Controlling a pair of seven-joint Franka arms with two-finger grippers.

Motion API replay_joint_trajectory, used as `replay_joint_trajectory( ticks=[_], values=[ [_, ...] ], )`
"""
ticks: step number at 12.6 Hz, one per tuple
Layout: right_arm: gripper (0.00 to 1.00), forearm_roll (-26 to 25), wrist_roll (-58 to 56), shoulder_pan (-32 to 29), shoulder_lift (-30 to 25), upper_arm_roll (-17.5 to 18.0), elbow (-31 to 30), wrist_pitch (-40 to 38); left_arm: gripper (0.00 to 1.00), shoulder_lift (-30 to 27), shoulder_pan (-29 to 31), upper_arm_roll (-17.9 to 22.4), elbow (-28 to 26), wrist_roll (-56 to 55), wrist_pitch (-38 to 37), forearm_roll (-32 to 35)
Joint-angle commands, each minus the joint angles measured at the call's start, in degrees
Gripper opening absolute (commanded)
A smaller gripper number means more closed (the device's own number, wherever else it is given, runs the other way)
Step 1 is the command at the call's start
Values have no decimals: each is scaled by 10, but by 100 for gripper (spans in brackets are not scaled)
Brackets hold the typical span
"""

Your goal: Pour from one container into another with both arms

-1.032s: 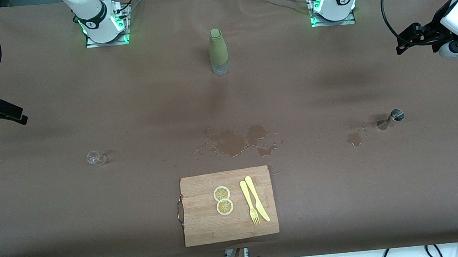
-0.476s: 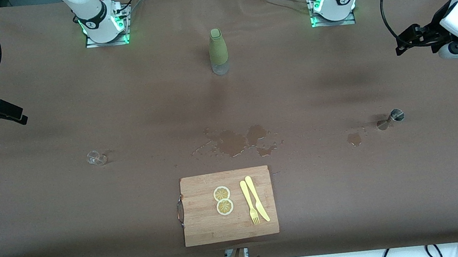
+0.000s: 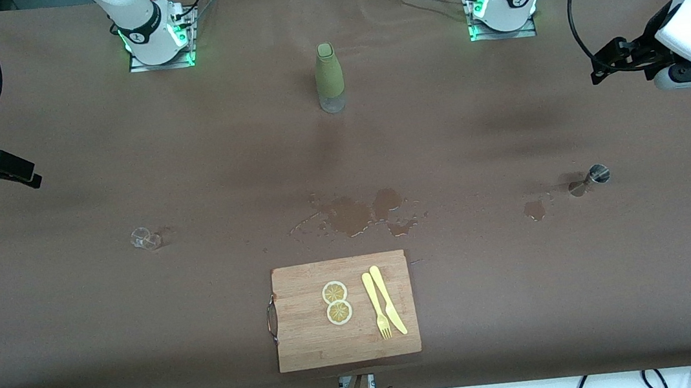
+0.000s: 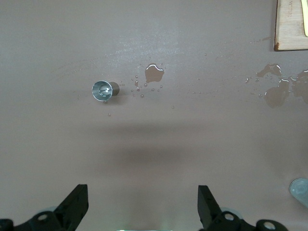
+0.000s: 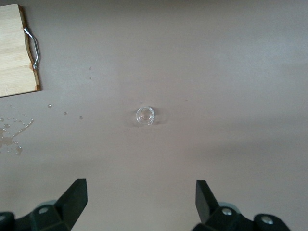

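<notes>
A small clear glass (image 3: 145,238) sits on the brown table toward the right arm's end; the right wrist view shows it (image 5: 145,115) out ahead of the fingers. A small metal jigger (image 3: 598,175) rests toward the left arm's end, also in the left wrist view (image 4: 103,90), with a small puddle (image 4: 154,73) beside it. My right gripper (image 3: 30,177) hangs open and empty (image 5: 140,197) over the table's edge area. My left gripper (image 3: 596,70) hangs open and empty (image 4: 143,204), well apart from the jigger.
A green bottle (image 3: 329,77) stands upright at mid-table near the bases. A spill of brown puddles (image 3: 354,214) lies in the middle. Nearer the camera is a wooden cutting board (image 3: 309,335) with two lemon slices (image 3: 336,302) and a yellow fork and knife (image 3: 384,307).
The left gripper has drifted slightly toward mid-table. The right arm has not moved, and nothing on the table has shifted.
</notes>
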Motion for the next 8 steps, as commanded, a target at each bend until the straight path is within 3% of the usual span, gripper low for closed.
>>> replay_joint_trajectory(
  ticks=[1,8],
  values=[
    [100,-5,-6,-1,-11,2,-11,7,100,1,-4,2,2,-10,4,6],
    [100,-5,-6,-2,-11,2,-11,7,100,-1,2,3,2,-5,-1,6]
  ],
)
